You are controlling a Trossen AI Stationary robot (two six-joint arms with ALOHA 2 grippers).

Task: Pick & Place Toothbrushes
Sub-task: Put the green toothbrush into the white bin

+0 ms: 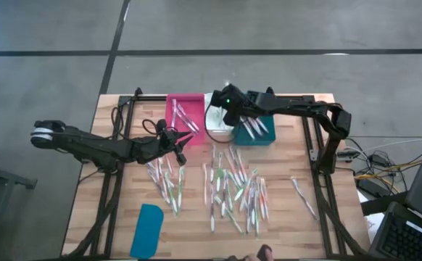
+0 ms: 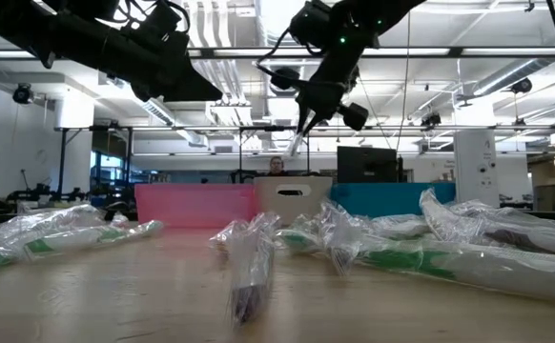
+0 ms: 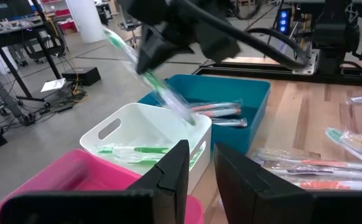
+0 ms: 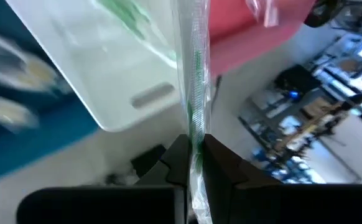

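Many wrapped toothbrushes (image 1: pixel 234 192) lie loose on the wooden table. At the far edge stand a pink bin (image 1: pixel 184 109), a white bin (image 3: pixel 116 134) and a teal bin (image 3: pixel 249 93), each with toothbrushes in it. My right gripper (image 4: pixel 195 146) hangs above the white bin, shut on a green-accented wrapped toothbrush (image 3: pixel 165 90). My left gripper (image 3: pixel 199 177) hovers open and empty near the pink bin's near side (image 1: pixel 178 145), pointing toward the bins. My right gripper pinches the wrapped toothbrush's handle (image 4: pixel 196 134) between its two fingers, which slant down from the table's right. A short end (image 3: pixel 114 38) sticks out behind the fingers. The longer part slants down, lifted clear, its lower end (image 3: pixel 192 117) over the white bin.
A flat teal lid (image 1: pixel 147 230) lies near the table's front left. A single toothbrush (image 1: pixel 303 196) lies apart at the right. Dark frame rails (image 1: pixel 320 145) run along both table sides. A person shows far behind the bins (image 2: pixel 276 167).
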